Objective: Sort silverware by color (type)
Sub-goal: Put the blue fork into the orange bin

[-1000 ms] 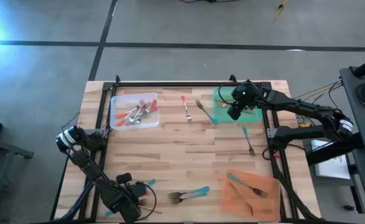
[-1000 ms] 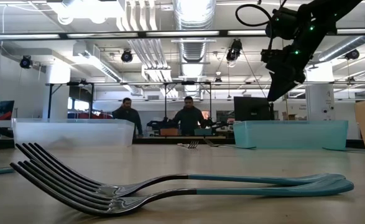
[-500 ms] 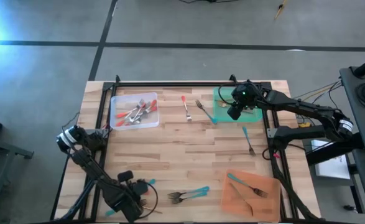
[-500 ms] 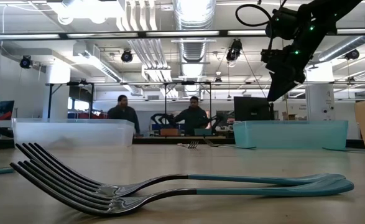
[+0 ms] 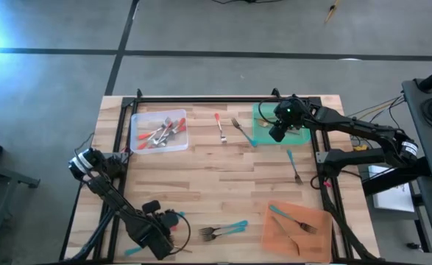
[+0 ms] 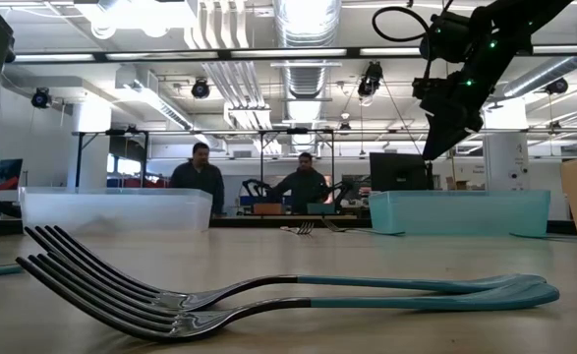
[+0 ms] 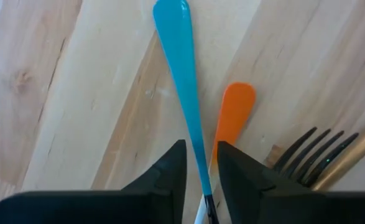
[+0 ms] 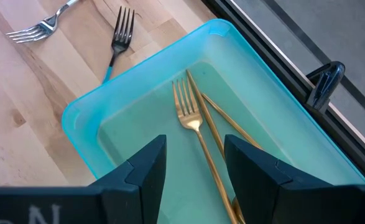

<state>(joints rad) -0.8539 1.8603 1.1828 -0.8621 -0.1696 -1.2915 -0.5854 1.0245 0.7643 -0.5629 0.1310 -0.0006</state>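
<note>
Butcher-block tabletop (image 5: 223, 184), sorting roughly half done. Holds red-handled pieces (image 5: 160, 132) in clear tray (image 5: 135, 118), slim gold forks (image 8: 188, 106) in glossy green tray (image 8: 83, 124), teal-handled forks (image 5: 293, 219) in orange tray (image 5: 273, 237). Leaves loose a teal pair (image 5: 223, 231), a red-handled fork (image 5: 219, 126) and others. Poises left gripper (image 7: 201, 149), jaws slightly apart, astride smooth teal handle (image 7: 179, 68) beside orange handle (image 7: 235, 115). Hangs right gripper (image 8: 194, 142), jaws partly open, over green tray.
</note>
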